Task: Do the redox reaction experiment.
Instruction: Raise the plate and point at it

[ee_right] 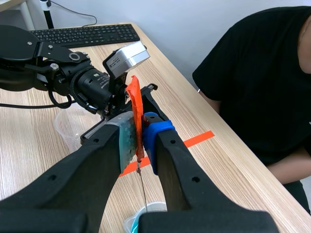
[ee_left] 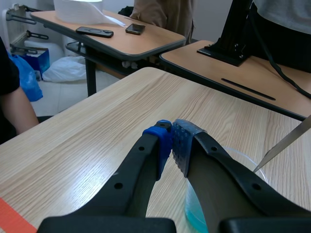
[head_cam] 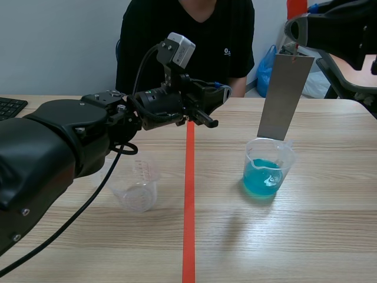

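A clear beaker with blue liquid stands right of the red tape line. Over it hangs a grey metal strip, its lower end at the beaker's rim. My right gripper, raised at the top right, is shut on the orange tab at the strip's top. In the right wrist view the strip shows edge-on between the fingers of that gripper. An empty clear beaker stands left of the line. My left gripper hovers shut and empty, well above the table, its pads meeting to the left of the blue beaker.
A person in a black shirt sits across the table. A keyboard lies at the far left edge. A blue bag sits behind the table. Other desks stand beyond the table's right side.
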